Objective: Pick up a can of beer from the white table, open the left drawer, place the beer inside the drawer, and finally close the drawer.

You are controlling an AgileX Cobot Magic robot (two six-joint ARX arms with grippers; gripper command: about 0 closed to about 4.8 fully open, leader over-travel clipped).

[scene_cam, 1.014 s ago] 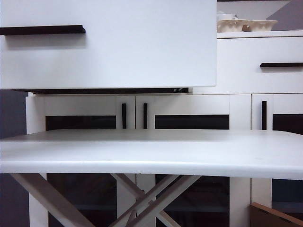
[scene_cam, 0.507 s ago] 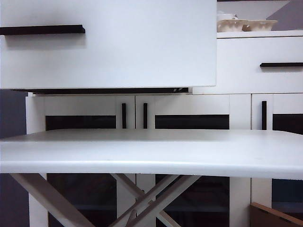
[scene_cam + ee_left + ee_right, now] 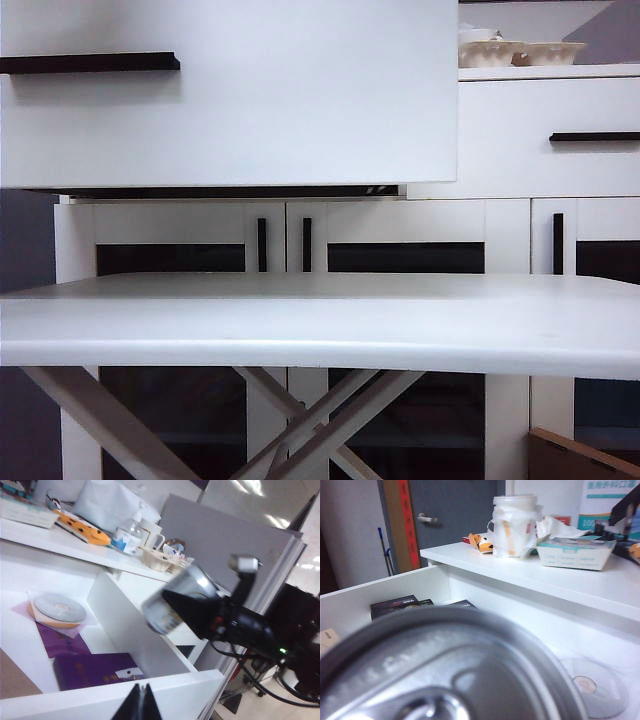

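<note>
Neither arm shows in the exterior view, where the white table [image 3: 320, 320] stands bare in front. Behind it the left drawer [image 3: 300, 100] is pulled out, its black handle [image 3: 90, 63] at the far left. The left wrist view shows my right gripper [image 3: 176, 600] shut on the silver can of beer [image 3: 160, 612], held tilted above the open drawer's side wall. In the right wrist view the can's top [image 3: 445, 670] fills the foreground, hiding the fingers, with the drawer's inside [image 3: 380, 587] beyond. My left gripper [image 3: 139, 705] is shut and empty over the drawer's front panel [image 3: 100, 700].
Inside the drawer lie a disc [image 3: 59, 607], a purple box [image 3: 95, 670] and black boxes [image 3: 395, 605]. The cabinet top carries a bottle and cups [image 3: 150, 532], a tissue box [image 3: 575, 550] and a wrapped jar [image 3: 515, 525]. The neighbouring drawer [image 3: 595, 137] is closed.
</note>
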